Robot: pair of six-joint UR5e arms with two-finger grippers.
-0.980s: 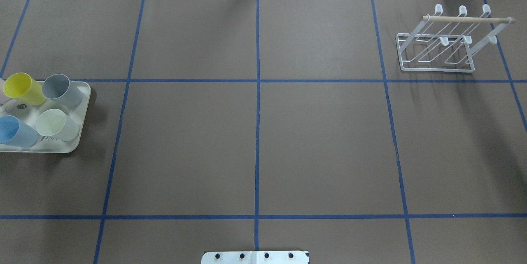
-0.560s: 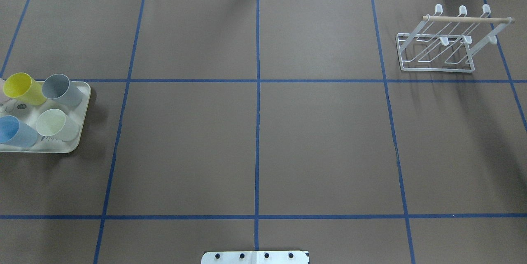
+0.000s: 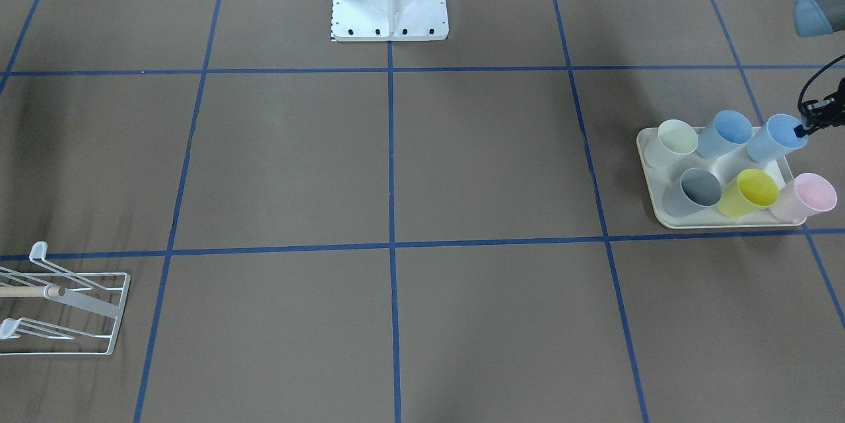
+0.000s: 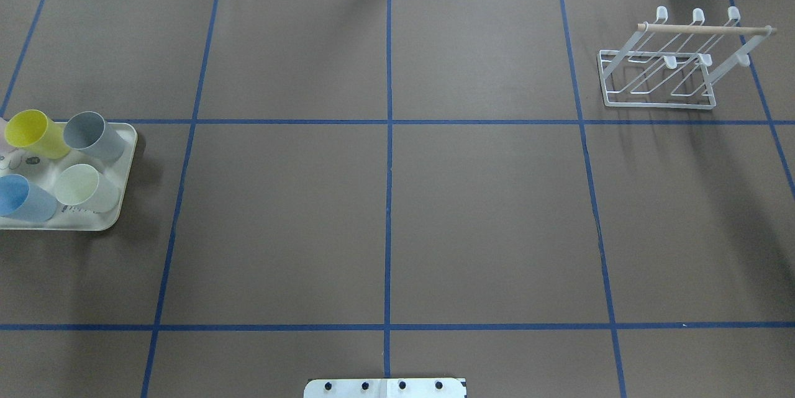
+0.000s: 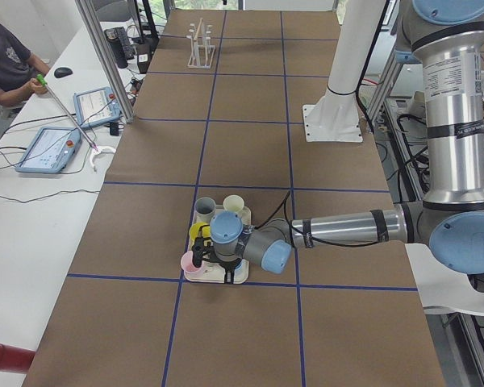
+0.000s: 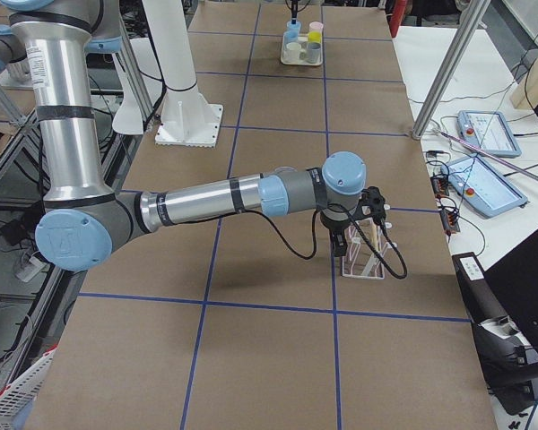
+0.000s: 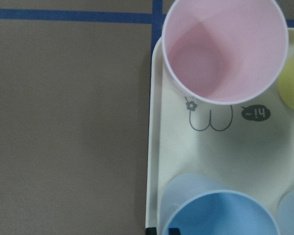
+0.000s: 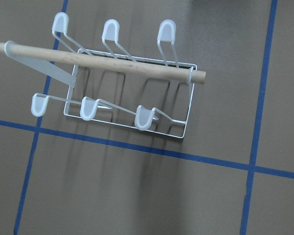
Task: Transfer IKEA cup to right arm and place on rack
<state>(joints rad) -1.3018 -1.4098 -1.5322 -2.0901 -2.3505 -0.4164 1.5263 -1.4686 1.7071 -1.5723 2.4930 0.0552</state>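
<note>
1. Six plastic cups stand on a cream tray (image 7: 206, 156) at the robot's left end of the brown counter (image 4: 484, 218).
2. They are a pale green cup (image 3: 678, 139), a grey cup (image 3: 700, 189), a yellow cup (image 3: 749, 192), a pink cup (image 3: 805, 197) and two blue ones.
3. The left hand (image 3: 804, 130) is at the blue cup (image 3: 777, 138) on the outer end of the row nearer the robot. The other blue cup (image 3: 726, 132) is right beside it.
4. This blue cup is plain and smooth, light blue all over. It is wider at the top than at the bottom. Its round mouth faces up.
5. In the left wrist view, two small black fingertips (image 7: 172, 231) show at the cup's rim. One seems just outside the wall and one just inside. I cannot tell if the hand is squeezing the cup or is loose.
6. The rack (image 8: 45, 68) sits far away at the other end of the counter. It is white wire with upturned prongs (image 8: 143, 117) and a pale wooden dowel (image 8: 103, 62) across the top.
7. The right hand (image 6: 342, 249) hangs over the rack. It is spread.
</note>
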